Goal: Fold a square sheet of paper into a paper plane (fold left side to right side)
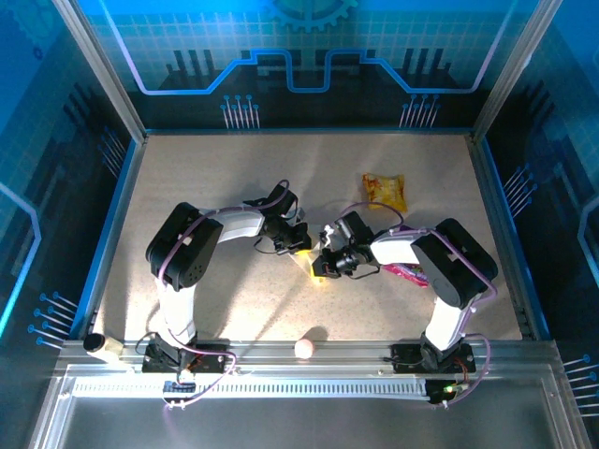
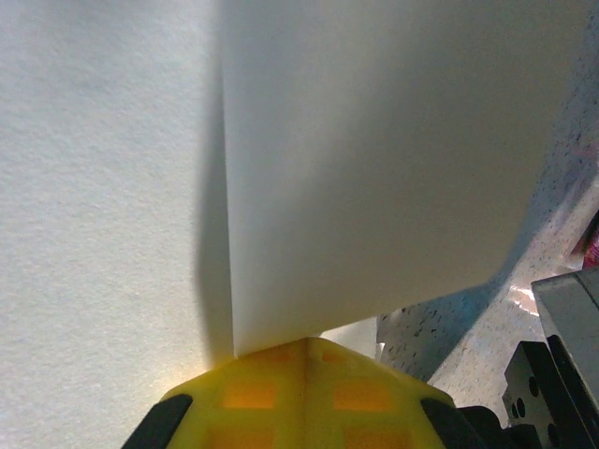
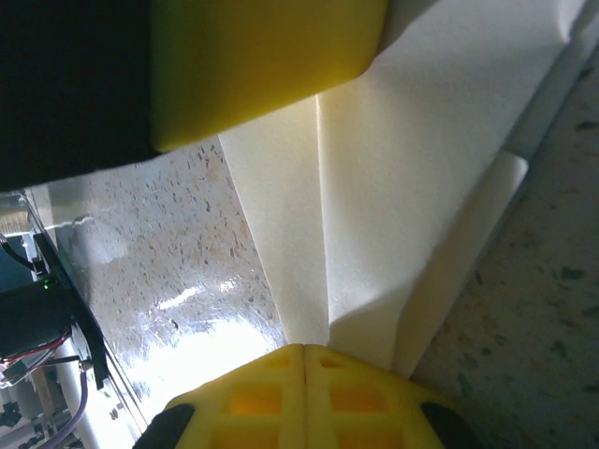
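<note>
speckled beige stone-look tabletop (image 1: 206, 178), somewhat glossy, ringed by a blue border and an aluminium frame. near left corner: small cream cylinder with a dark open end (image 1: 96, 344), lying on the front rail. left of centre: left gripper (image 2: 305, 374), yellow moulded plastic fingertips with a waffle-grid face, pressed together along a single seam and pinching the lower corner of a raised flap. centre: thin plain white square sheet of paper (image 2: 374, 168), fine-grained and matte, held between the two arms over the middle of the table; in the left wrist view one flat layer lies below and a second smooth flap stands above it, throwing a soft dark shadow along its straight left edge. front rail, centre: small pale pink ball (image 1: 305, 349). right of centre: right gripper (image 3: 305, 383), the same yellow grid-faced fingertips, closed tight, with a sharp crease of the sheet running straight into their seam and layered folds fanning out to either side, one with a stepped corner; a blunt yellow pad of the left gripper sits at the sheet's far end. further right and back: crinkled glossy yellow snack packet (image 1: 385, 192), lying flat, well apart from the sheet. beside the right arm: shiny pink wrapper (image 1: 408, 273), partly hidden under the arm.
</note>
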Robot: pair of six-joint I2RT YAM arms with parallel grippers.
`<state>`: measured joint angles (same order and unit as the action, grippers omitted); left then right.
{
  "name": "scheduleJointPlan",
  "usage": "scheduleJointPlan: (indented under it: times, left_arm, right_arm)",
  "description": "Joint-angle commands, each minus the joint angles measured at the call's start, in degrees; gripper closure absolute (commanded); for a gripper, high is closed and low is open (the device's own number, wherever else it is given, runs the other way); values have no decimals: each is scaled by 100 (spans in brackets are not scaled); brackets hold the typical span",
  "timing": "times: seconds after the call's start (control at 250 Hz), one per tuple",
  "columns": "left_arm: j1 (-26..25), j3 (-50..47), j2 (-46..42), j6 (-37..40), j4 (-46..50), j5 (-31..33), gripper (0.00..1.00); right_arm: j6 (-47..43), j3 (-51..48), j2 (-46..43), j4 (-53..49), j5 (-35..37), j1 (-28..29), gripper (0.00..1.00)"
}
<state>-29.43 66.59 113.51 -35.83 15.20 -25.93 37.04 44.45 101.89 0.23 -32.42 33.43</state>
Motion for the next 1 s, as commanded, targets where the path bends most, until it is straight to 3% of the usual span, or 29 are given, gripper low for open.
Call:
scheduleJointPlan:
  times: [0.0, 0.511, 0.995]
  left_arm:
    - [-19, -49, 311, 107, 585, 452, 96]
    - [-18, -101, 290, 77, 536, 458, 96]
    - [-19, -163, 241, 58, 518, 467, 96]
  right_arm:
    - [-64, -184, -138, -467, 8, 99, 100]
    - [-45, -73, -769, -641, -21, 134, 100]
    - [14, -212, -276, -406, 51, 128, 100]
